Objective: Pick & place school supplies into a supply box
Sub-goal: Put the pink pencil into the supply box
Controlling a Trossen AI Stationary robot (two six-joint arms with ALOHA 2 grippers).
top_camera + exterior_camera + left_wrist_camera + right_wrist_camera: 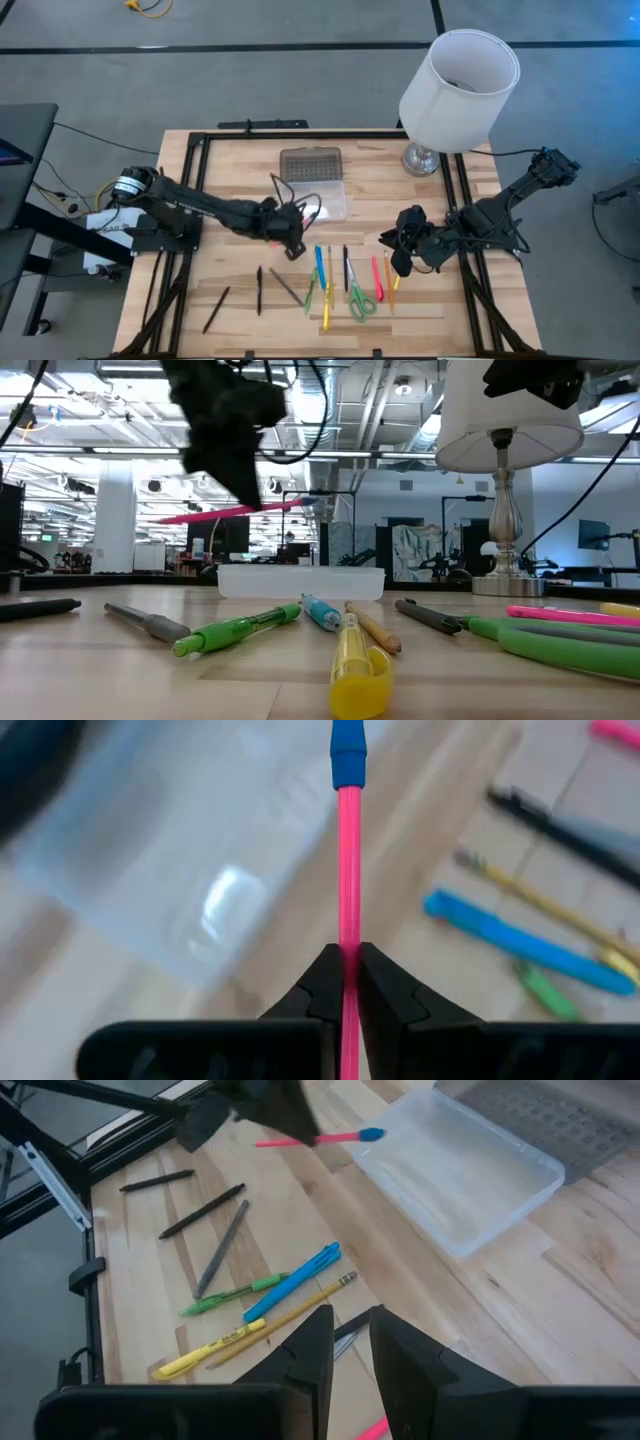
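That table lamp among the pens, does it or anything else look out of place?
Yes, the white lamp at the table's far right corner has nothing to do with stationery. Its shade sits tilted. Otherwise things look orderly: the left hand holds a pink pen beside the open clear box, and the other pens lie loosely scattered.

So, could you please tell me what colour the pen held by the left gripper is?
Pink with a blue cap, the pen shows best in the left wrist view.
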